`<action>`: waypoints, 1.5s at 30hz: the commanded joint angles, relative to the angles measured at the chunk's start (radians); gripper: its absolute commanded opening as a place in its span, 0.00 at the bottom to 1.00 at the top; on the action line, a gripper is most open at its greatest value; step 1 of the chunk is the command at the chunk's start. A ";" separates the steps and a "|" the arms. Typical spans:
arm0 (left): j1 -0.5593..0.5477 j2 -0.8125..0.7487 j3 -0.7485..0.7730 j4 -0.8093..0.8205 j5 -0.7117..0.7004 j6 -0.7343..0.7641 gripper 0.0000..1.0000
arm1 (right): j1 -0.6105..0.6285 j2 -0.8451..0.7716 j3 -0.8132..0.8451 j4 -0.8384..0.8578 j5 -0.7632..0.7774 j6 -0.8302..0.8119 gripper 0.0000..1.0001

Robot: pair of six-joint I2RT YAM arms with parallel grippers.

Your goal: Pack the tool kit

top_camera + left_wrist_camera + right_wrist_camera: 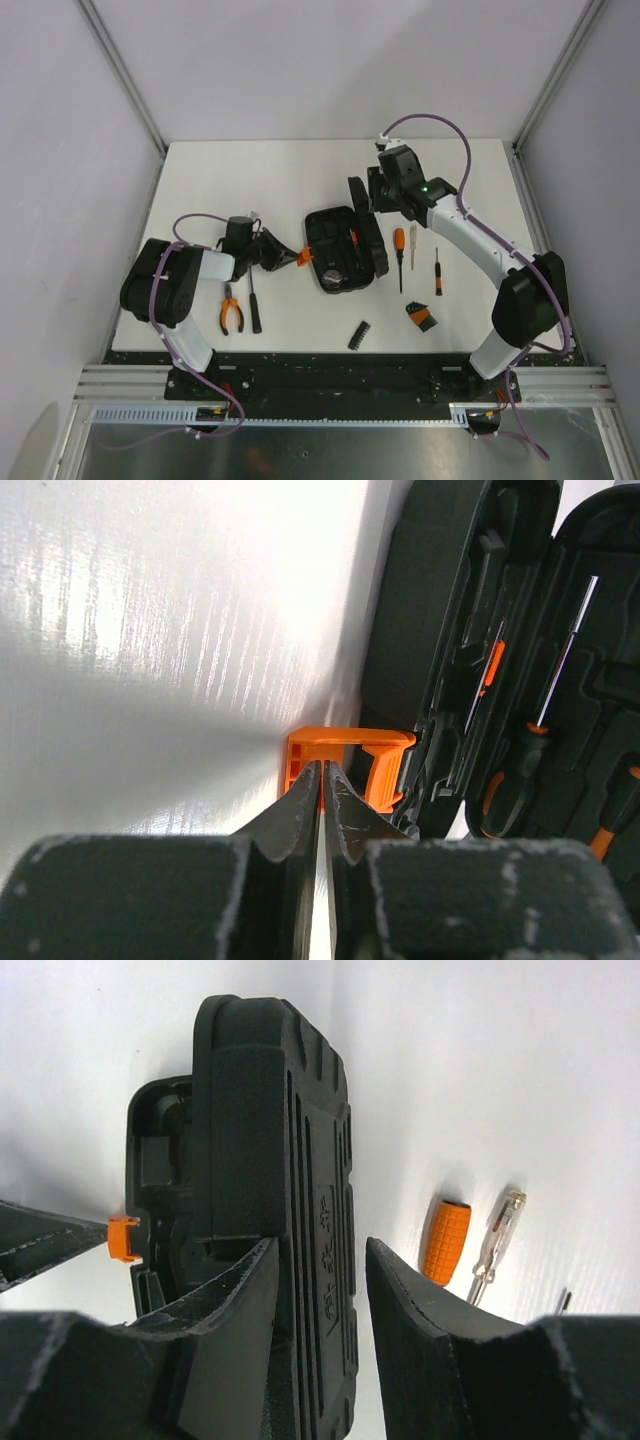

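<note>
The black tool kit case [345, 252] lies open mid-table with some tools in its moulded slots [520, 680]. Its lid [290, 1130] stands nearly upright. My right gripper [370, 193] straddles the lid's edge, jaws open [320, 1245]: the left finger is against the inner side and a thin gap shows at the right finger [420, 1320]. My left gripper [288, 256] is shut on the case's orange latch [350, 760], its tips [322, 780] pinching the latch's thin wall. The latch [124, 1239] also shows in the right wrist view.
Loose tools lie around the case: an orange-handled screwdriver [399, 252], a clear tester screwdriver [413, 244], a thin screwdriver [437, 270], orange pliers [231, 308], a black-handled tool [254, 305], a bit strip [359, 335] and a black-orange piece [421, 317].
</note>
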 commanded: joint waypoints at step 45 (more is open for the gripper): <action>0.093 0.047 0.247 -0.323 -0.154 0.132 0.13 | -0.227 0.162 -0.212 0.294 -0.466 0.040 0.45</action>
